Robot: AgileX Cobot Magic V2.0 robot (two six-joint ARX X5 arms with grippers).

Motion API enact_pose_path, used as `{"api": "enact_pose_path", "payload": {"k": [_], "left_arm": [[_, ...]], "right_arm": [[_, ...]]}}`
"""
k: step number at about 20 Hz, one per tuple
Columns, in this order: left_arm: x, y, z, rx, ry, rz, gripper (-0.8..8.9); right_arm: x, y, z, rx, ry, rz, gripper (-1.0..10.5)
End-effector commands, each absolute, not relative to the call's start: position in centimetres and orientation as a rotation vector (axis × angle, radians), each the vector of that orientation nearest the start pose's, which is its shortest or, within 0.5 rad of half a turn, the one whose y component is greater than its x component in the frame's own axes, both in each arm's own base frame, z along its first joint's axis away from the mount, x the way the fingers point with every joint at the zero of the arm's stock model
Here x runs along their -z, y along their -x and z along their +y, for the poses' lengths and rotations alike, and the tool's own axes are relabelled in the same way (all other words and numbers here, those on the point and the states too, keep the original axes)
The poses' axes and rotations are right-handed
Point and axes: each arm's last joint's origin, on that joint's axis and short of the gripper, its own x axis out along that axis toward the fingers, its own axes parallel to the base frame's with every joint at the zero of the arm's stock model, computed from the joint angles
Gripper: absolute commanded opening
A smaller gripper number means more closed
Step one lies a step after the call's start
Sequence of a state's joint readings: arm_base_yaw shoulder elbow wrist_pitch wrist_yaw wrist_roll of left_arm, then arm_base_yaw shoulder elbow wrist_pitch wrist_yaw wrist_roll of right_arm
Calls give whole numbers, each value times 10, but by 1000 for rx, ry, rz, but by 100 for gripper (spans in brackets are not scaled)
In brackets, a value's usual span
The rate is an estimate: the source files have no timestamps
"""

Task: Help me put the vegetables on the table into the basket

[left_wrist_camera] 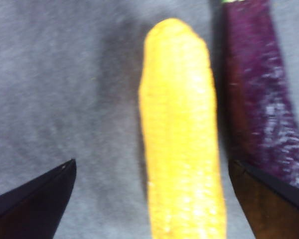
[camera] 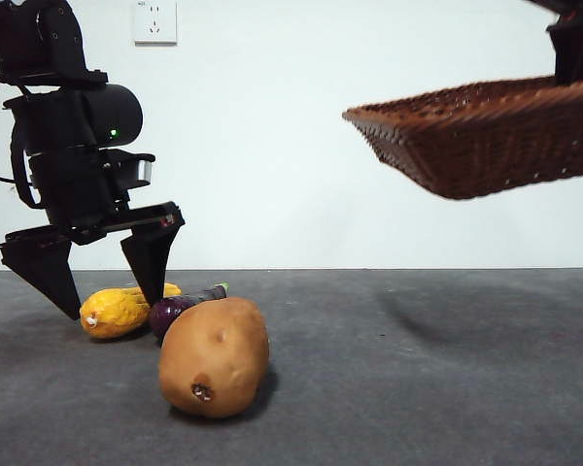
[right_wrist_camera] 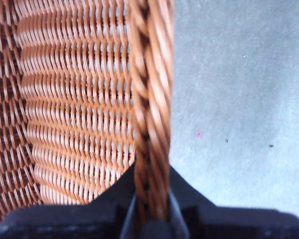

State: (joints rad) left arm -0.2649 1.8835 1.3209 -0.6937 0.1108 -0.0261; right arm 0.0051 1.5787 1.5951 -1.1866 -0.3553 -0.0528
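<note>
Three vegetables lie on the table (camera: 418,388) at the left: a tan butternut squash nearest the camera, a bumpy yellow-orange one (camera: 117,311) and a dark purple eggplant (camera: 175,309) behind it. My left gripper (camera: 102,291) stands open, straddling the yellow-orange vegetable (left_wrist_camera: 182,134), with the eggplant (left_wrist_camera: 261,99) just outside one jaw. My right gripper (right_wrist_camera: 150,211) is shut on the braided rim (right_wrist_camera: 150,99) of the basket (camera: 486,146), which hangs tilted in the air at the upper right.
A white wall with a power socket (camera: 155,21) stands behind the table. The basket casts a faint shadow (camera: 447,311) on the grey surface at the right.
</note>
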Motion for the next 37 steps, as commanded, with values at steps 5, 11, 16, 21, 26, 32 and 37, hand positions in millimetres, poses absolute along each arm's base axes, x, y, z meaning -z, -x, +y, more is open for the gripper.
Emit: {"api": "enact_pose_path", "payload": {"k": [5, 11, 16, 21, 26, 32, 37], "left_arm": [[-176, -357, -104, 312, -90, 1286, -13], [-210, -353, -104, 363, -45, 1205, -9], [-304, -307, -109, 638, 208, 964, -9], [-347, -272, -152, 829, 312, 812, -9], [-336, -271, -185, 795, 363, 851, -3], [-323, -268, -205, 716, 390, 909, 86], [-322, -265, -211, 662, 403, 913, 508]], "right_arm": [[-356, -290, 12, -365, -154, 1126, -16], [-355, -290, 12, -361, -159, 1129, -16], [-355, -293, 19, -258, -158, 1125, -16], [-355, -288, 59, -246, -77, 1139, -16], [-354, -277, 98, -336, -45, 1158, -16], [-353, -265, 122, -396, -13, 1189, -16], [-352, -261, 126, -407, -1, 1211, -16]]}}
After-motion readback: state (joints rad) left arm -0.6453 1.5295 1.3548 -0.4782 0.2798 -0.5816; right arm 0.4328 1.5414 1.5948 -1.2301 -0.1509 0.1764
